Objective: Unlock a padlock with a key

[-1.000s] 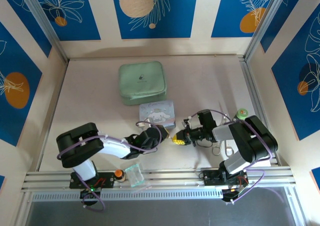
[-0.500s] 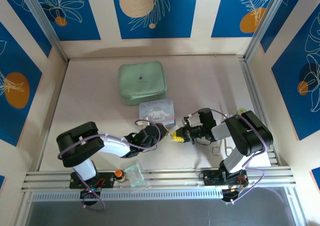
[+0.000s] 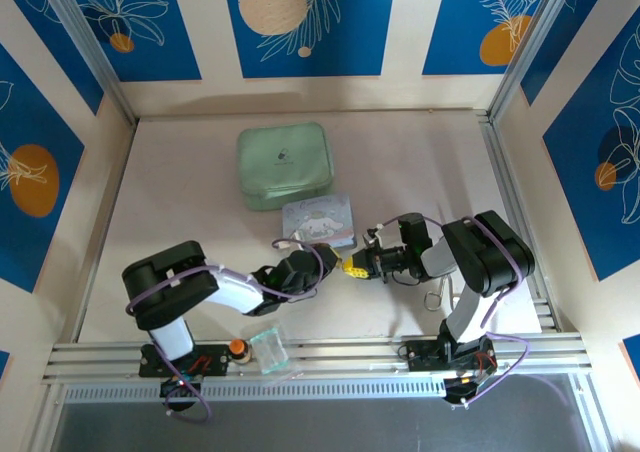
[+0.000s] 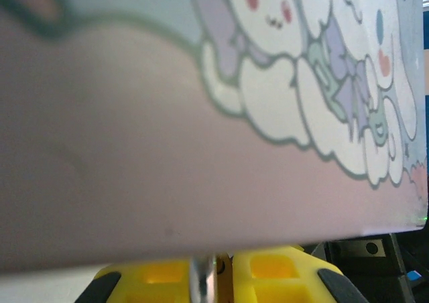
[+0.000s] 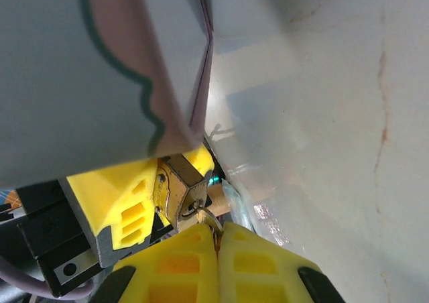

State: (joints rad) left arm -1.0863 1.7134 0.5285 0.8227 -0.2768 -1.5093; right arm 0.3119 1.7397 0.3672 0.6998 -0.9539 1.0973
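Right gripper (image 5: 218,234) is pinching the key (image 5: 208,216) between its 2 pressed-together yellow fingers. The key's tip is reaching the padlock (image 5: 179,189) just ahead of them; whether it is sitting inside the keyhole I cannot tell. Left gripper (image 4: 209,276) is clamping the padlock between its own 2 fingers, directly facing the right gripper. The cartoon tin (image 3: 318,220) is lying just beyond both fingertips.
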